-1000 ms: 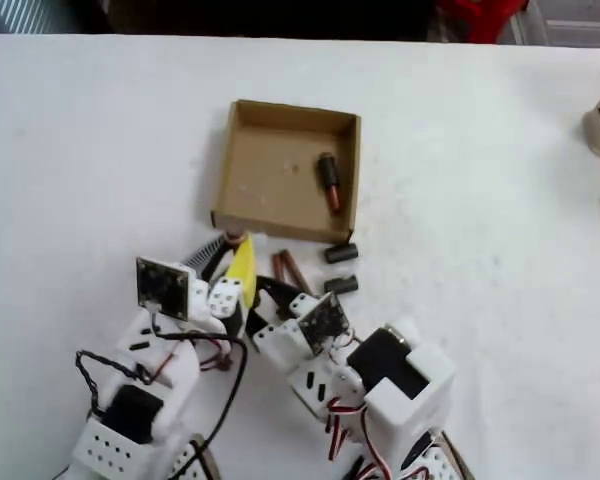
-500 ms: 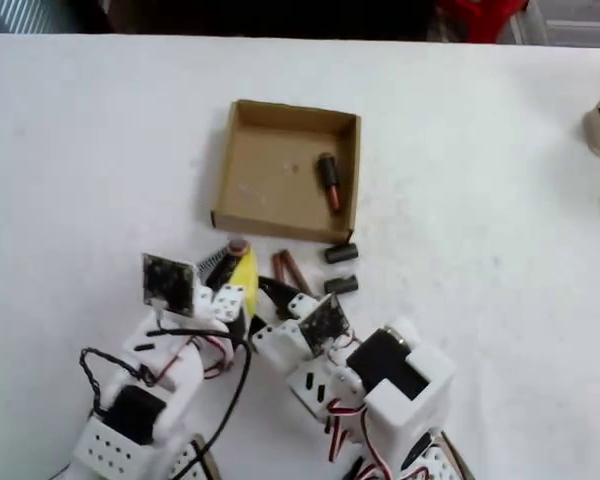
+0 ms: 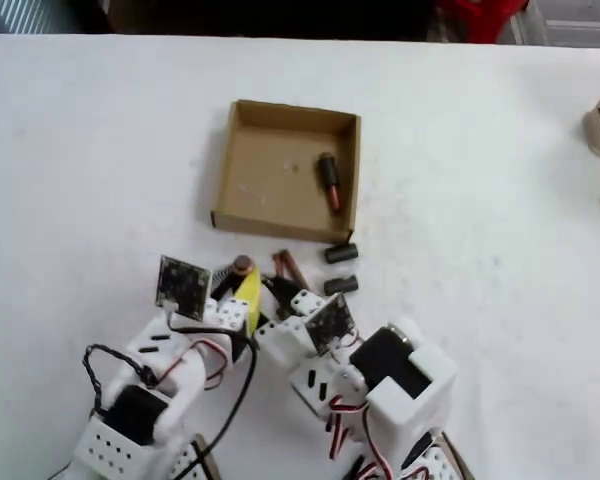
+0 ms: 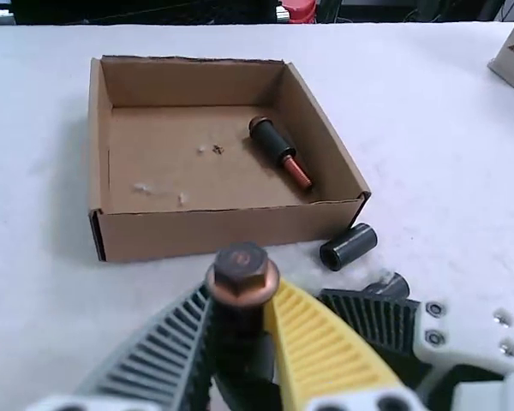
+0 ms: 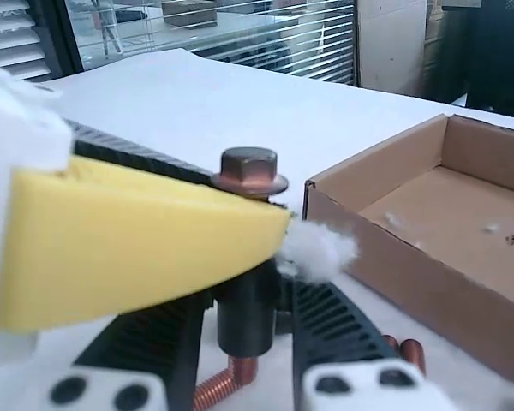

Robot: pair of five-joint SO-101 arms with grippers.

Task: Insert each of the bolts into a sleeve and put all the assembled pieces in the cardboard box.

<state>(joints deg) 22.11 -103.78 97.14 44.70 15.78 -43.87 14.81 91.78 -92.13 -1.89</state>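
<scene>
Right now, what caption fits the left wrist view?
Left pincer grips a copper hex-head bolt before a brown cardboard box holding one assembled bolt-and-sleeve piece.

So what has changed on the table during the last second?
The left tool, shut on a bolt, drew back from the cardboard box, closer to the right tool, which hardly moved. The assembled piece in the box, two loose sleeves and two loose bolts stayed put.
</scene>
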